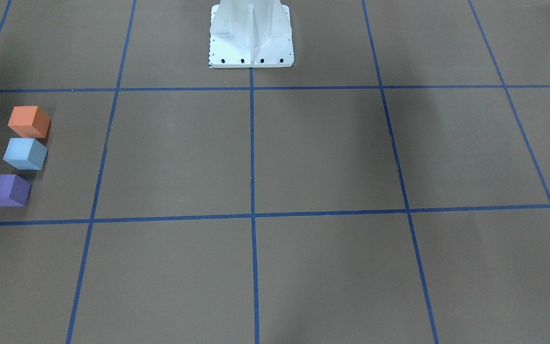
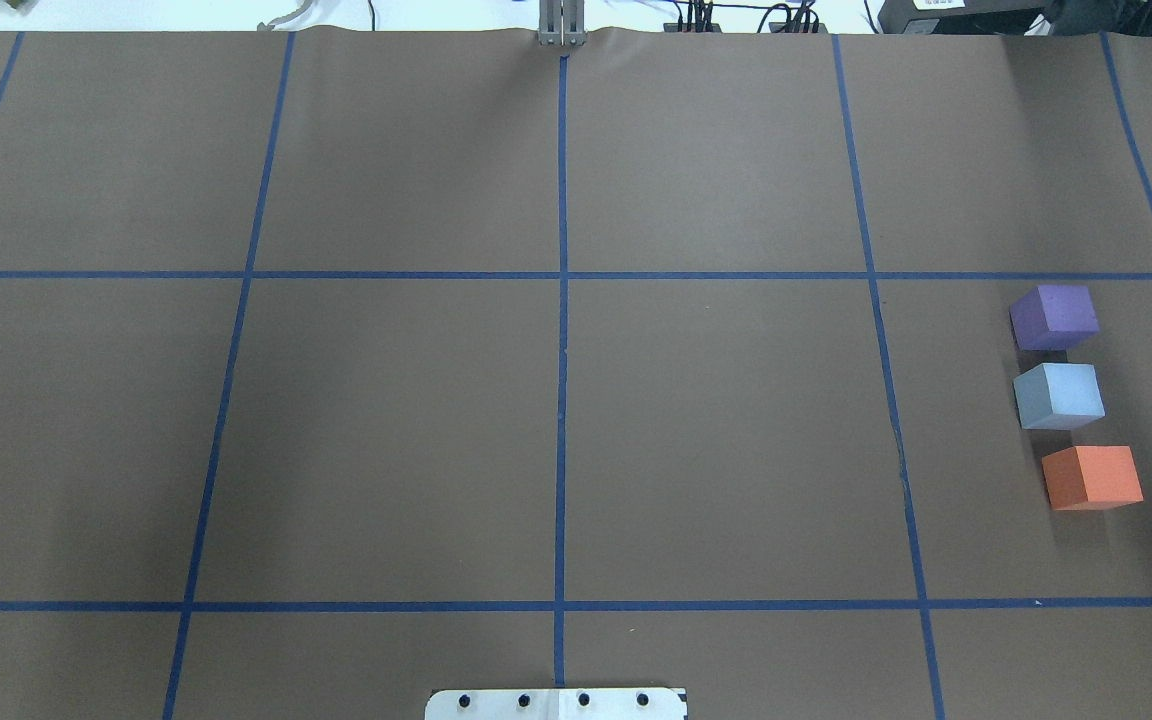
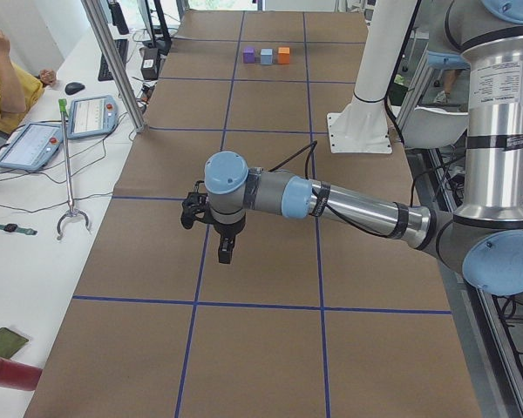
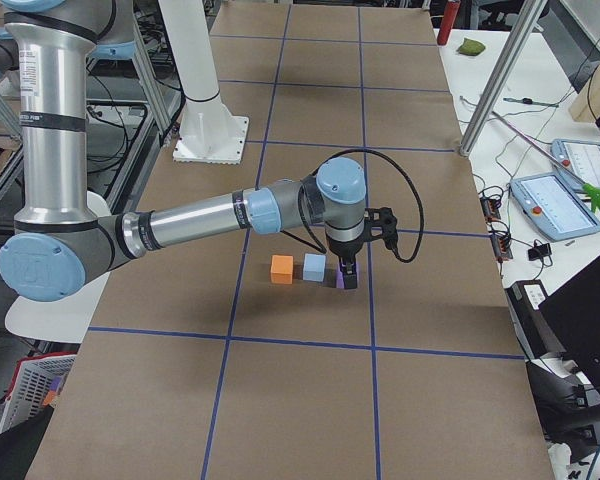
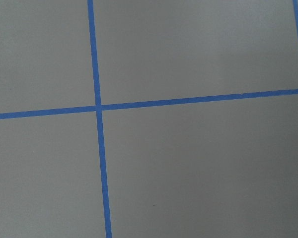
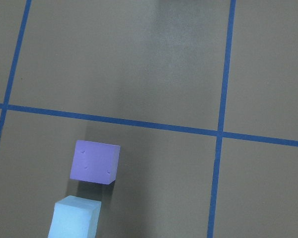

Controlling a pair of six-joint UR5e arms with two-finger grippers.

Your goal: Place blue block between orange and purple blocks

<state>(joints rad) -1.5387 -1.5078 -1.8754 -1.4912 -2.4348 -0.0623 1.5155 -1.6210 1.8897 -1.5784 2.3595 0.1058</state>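
Blue block [image 2: 1059, 396] ungripped (right gripper [image 4: 347, 281] unclear)

Blue block [image 3: 266, 56] between purple block [image 3: 248, 55] and orange block [image 3: 283, 55]

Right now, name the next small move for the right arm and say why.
Likely raise the right pincer straight up and away, then stop. The blue block already sits in line between the orange block and the purple block, apart from both. The side view makes the pincer look close by the purple block, but it is high above the table.
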